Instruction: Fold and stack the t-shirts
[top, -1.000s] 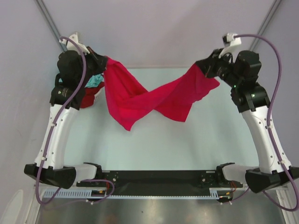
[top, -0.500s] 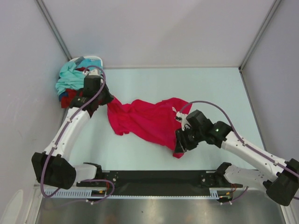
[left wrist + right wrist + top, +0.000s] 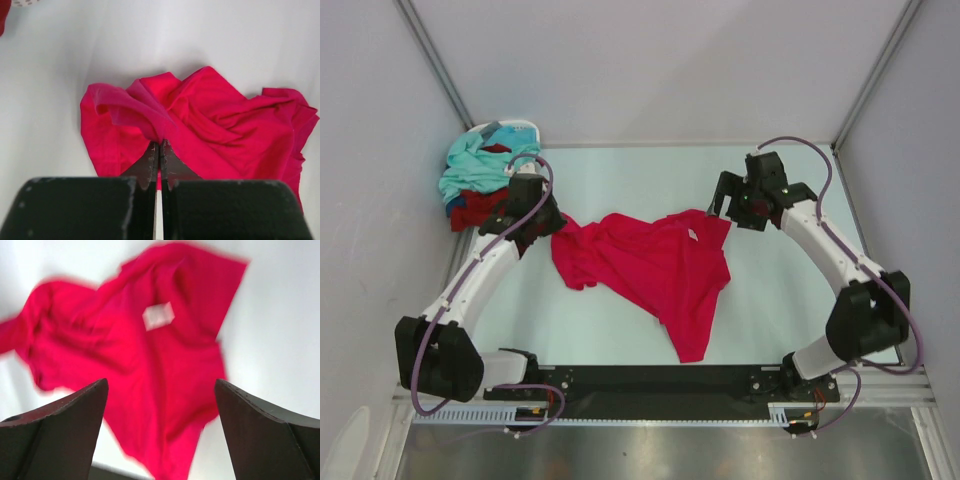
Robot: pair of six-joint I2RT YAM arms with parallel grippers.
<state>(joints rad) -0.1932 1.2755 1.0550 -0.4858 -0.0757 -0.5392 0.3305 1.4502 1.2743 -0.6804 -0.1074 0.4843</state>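
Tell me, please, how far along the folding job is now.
Done: nothing is folded or stacked yet. In hand: the crimson-pink shirt lies crumpled on the table, the left gripper shut on its edge, the right gripper open, holding nothing. Left: flatten and fold it, then the teal shirt and maroon shirt heaped at the far left corner.
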